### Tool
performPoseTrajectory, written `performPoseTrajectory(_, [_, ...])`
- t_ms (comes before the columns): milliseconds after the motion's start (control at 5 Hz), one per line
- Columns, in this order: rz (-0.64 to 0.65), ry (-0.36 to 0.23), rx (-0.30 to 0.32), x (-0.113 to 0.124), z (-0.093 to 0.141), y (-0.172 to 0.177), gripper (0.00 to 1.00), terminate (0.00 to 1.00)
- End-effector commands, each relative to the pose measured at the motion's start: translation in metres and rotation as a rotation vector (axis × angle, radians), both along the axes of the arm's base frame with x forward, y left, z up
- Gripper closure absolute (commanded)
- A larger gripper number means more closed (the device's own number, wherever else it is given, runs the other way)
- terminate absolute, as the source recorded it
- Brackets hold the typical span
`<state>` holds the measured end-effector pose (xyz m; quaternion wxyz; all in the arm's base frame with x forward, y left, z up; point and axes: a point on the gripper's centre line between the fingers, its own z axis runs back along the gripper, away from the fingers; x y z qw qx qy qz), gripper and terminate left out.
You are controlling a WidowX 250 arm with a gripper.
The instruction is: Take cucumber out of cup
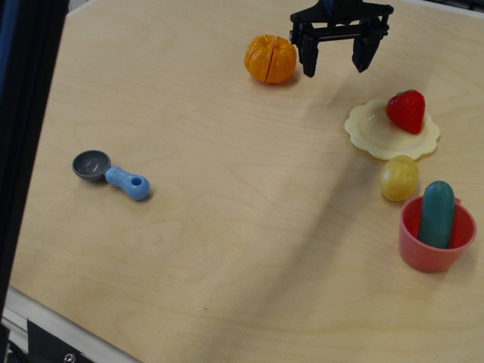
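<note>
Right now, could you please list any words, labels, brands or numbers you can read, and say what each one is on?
None: no readable text shows anywhere.
The cucumber, cup, strawberry, plate, orange, yellow egg-shaped toy, scoop and gripper are all unmarked.

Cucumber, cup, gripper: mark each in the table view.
cucumber (pixel 437 213), table view, on the middle of the part standing out of the cup.
cup (pixel 423 257), table view, on the front outer wall.
gripper (pixel 336 62), table view, midway between the two open fingertips, beside the orange.
</note>
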<state>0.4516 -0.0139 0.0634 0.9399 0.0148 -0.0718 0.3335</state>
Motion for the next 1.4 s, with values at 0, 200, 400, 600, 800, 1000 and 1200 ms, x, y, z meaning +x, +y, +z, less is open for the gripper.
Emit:
performPoseTrajectory(0, [0.000, 0.000, 0.000, 0.000, 0.000, 0.000, 0.00, 0.00])
performPoseTrajectory(200, [-0.019, -0.024, 0.024, -0.015, 0.015, -0.006, 0.00, 0.00])
performPoseTrajectory(400, [-0.047, -0.046, -0.006, -0.033, 0.031, -0.016, 0.00, 0.00])
performPoseTrajectory(600, [-0.132, -0.026, -0.037, -0.055, 0.043, -0.035, 0.00, 0.00])
performPoseTrajectory(800, [-0.209, -0.029, -0.063, -0.076, 0.054, -0.052, 0.00, 0.00])
performPoseTrajectory(1000, [-0.333, 0.000, -0.101, -0.101, 0.055, -0.071, 0.00, 0.00])
performPoseTrajectory(1200, [-0.429, 0.018, -0.088, -0.114, 0.049, -0.087, 0.00, 0.00])
